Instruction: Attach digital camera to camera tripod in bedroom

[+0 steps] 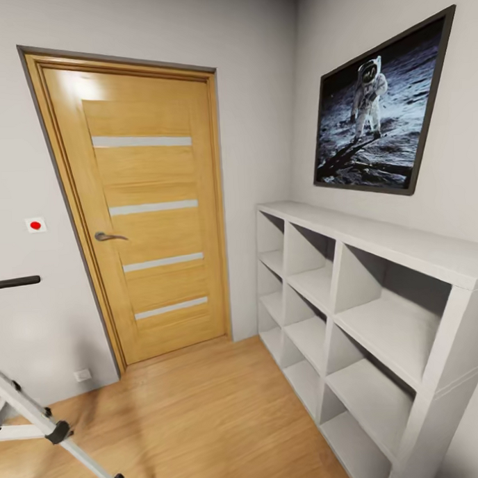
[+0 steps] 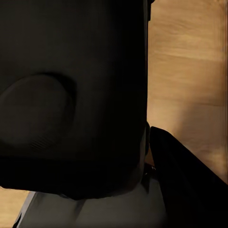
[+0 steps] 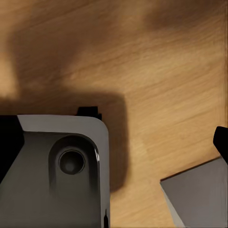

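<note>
Bedroom, wooden door (image 1: 154,215) ahead; camera tripod (image 1: 45,428) at left; finger state of both arms indiscernible.

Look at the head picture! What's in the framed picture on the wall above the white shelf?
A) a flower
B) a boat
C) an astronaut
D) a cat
C: the framed picture over the shelf shows a white-suited astronaut standing on grey ground.

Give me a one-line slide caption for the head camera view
Bedroom corner: wooden door, white cube shelf, astronaut picture, tripod legs at left.
</note>
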